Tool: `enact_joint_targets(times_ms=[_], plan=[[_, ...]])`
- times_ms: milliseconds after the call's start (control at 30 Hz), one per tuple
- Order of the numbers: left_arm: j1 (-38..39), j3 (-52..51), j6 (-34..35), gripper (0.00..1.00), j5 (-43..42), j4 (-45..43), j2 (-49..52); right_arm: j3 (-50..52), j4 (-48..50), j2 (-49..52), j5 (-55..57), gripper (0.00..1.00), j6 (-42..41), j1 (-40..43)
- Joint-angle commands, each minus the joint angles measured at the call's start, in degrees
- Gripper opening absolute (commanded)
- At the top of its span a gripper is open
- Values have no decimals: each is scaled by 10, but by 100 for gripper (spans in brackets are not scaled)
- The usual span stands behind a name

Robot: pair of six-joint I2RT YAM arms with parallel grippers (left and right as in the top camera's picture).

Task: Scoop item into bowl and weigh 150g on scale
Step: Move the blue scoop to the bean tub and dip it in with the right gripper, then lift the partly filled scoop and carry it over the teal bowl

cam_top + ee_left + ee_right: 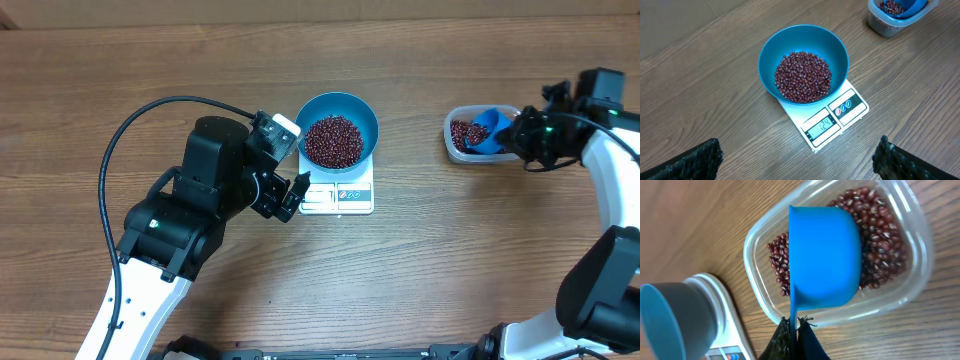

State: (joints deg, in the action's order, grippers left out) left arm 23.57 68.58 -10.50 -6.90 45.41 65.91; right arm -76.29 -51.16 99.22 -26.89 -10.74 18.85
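The blue bowl (363,113) stands on the white scale (337,197) and holds a pile of red-brown beans (333,140). In the left wrist view the bowl (771,50), its beans (803,76) and the scale's lit display (821,125) lie ahead of my left gripper (797,160) (290,195). That gripper is open, empty and just left of the scale. My right gripper (795,330) is shut on the thin handle of a blue scoop (825,255). The scoop is down in more beans (885,245) in a clear tub (757,280).
The clear tub (460,150) sits at the right of the wooden table, apart from the scale. A black cable (150,115) loops over the left arm. The right wrist view catches the bowl (670,320) and the scale (727,310) at lower left.
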Motion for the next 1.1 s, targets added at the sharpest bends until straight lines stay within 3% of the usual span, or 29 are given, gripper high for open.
enact_joint_targets(times_ms=[0, 533, 767, 1067], plan=[[-3, 2, 5, 99, -7, -2, 0, 1, -17, -10, -43, 4, 37, 17], [-3, 2, 5, 99, -7, -2, 0, 0, -34, -129, -44, 4, 63, 17], [-3, 2, 5, 100, -7, -2, 0, 0, -34, -155, -156, 4, 63, 16], [-3, 2, 16, 100, -6, -5, 0, 0, -18, -155, -169, 4, 63, -81]])
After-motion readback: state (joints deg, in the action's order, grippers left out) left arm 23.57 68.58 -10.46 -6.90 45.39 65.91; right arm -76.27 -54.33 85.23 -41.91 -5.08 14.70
